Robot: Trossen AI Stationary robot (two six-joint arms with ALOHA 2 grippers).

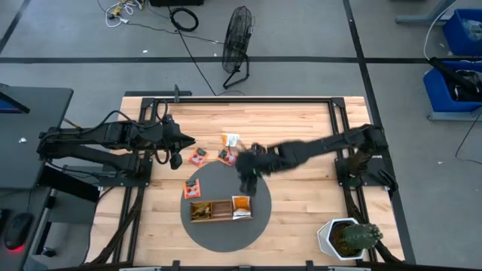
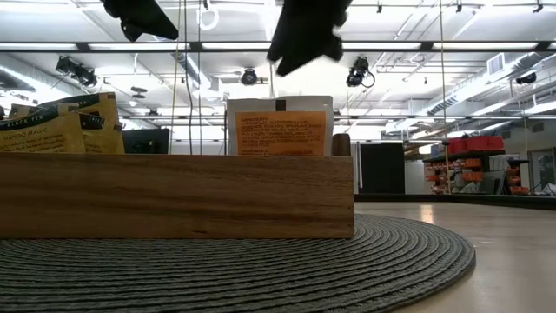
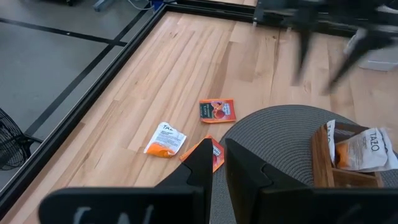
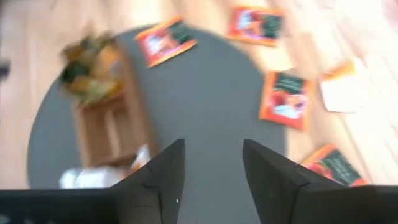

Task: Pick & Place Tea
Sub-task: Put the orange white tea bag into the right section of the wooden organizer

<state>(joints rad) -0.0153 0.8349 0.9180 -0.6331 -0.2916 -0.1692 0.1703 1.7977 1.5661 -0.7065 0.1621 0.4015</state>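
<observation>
A long wooden tray (image 1: 221, 210) lies on a round grey mat (image 1: 226, 233). Yellow tea sachets (image 2: 61, 126) stand in its left compartment, and orange and white ones (image 2: 281, 130) in its right. One orange sachet (image 1: 193, 187) lies flat on the mat. Four more lie on the wood beyond the mat: three red-orange (image 1: 198, 157) (image 1: 226, 156) and one white-orange (image 1: 230, 139). My right gripper (image 4: 213, 168) hangs open and empty above the mat's far part (image 1: 248, 169). My left gripper (image 3: 217, 168) waits shut at the table's left (image 1: 177, 143).
A white pot with a cactus (image 1: 346, 239) stands at the table's near right corner. Black frame rails (image 1: 241, 100) run along the table's far edge and sides. Bare wood lies between the mat and the right arm's base (image 1: 361, 162).
</observation>
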